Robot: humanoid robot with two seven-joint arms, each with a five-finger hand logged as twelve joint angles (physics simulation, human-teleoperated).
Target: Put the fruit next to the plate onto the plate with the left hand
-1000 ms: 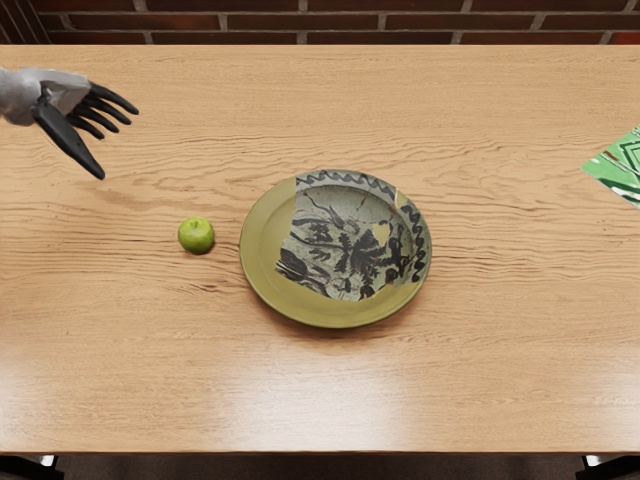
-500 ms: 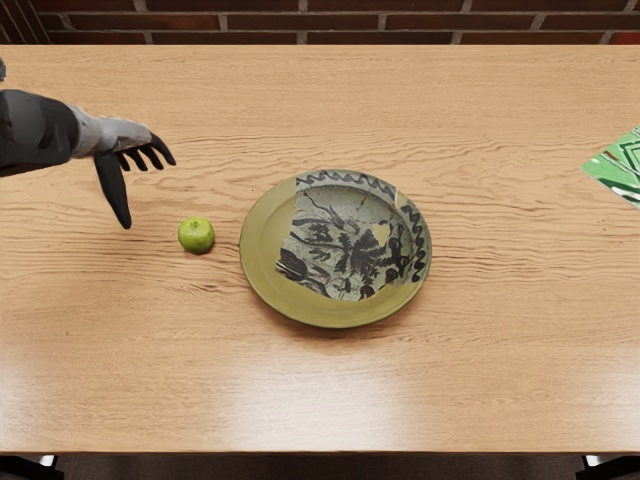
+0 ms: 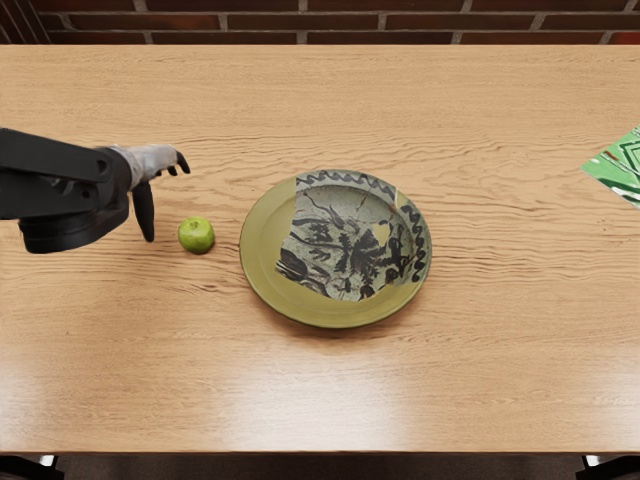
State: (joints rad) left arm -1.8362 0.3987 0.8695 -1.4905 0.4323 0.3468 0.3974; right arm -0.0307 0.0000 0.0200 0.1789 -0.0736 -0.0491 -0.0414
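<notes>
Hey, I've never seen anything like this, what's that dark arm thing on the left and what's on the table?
This is a simulator's render, seen from a humanoid robot's head camera looking down at a slant on a wooden table. The dark arm coming in from the left ends in its five-finger left hand, which is open and holds nothing. It sits just left of a small green fruit, not touching it. Right of the fruit, apart from it, lies an olive plate with a dark pattern. A green patterned item peeks in at the right edge. The right arm is out of view.
</notes>
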